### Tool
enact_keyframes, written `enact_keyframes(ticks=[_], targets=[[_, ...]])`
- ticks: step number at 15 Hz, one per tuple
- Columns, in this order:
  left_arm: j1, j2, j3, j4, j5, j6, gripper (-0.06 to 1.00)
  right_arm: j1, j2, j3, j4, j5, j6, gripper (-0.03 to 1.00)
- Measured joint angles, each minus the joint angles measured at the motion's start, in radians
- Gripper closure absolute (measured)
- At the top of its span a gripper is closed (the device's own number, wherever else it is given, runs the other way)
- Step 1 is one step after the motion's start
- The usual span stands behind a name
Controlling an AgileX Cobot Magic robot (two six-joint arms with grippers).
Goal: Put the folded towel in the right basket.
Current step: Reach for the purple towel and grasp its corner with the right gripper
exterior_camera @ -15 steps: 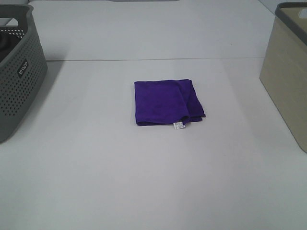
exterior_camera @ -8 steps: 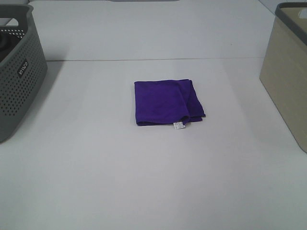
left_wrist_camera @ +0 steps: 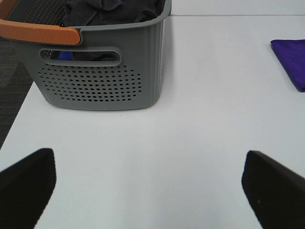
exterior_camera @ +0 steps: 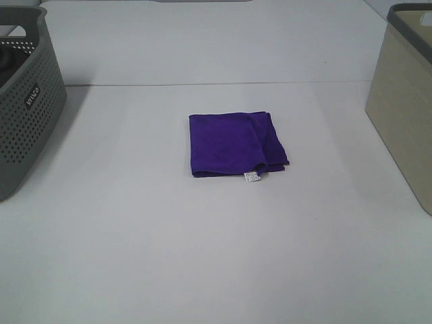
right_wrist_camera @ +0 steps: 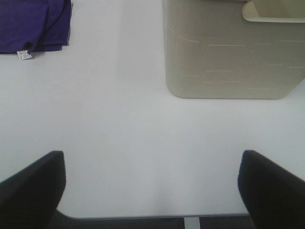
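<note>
Nothing's moved: one towel centre, two baskets (grey basket left, beige basket right); left gripper, right gripper seemingly spread wide.

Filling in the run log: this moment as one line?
towel: folded, on table, untouched | right basket: apart from towel | left gripper: open, empty | right gripper: open, empty

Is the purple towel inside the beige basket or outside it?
Outside. The folded purple towel lies flat on the white table, well apart from the beige basket.
</note>
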Motion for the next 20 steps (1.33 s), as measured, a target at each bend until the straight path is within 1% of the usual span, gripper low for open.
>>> enact_keyframes(ticks=[20], targets=[[-0.008, 0.0, 0.0, 0.0, 0.0, 0.0, -0.05, 0.0, 0.0, 0.0, 0.024, 0.0, 0.001, 0.02]])
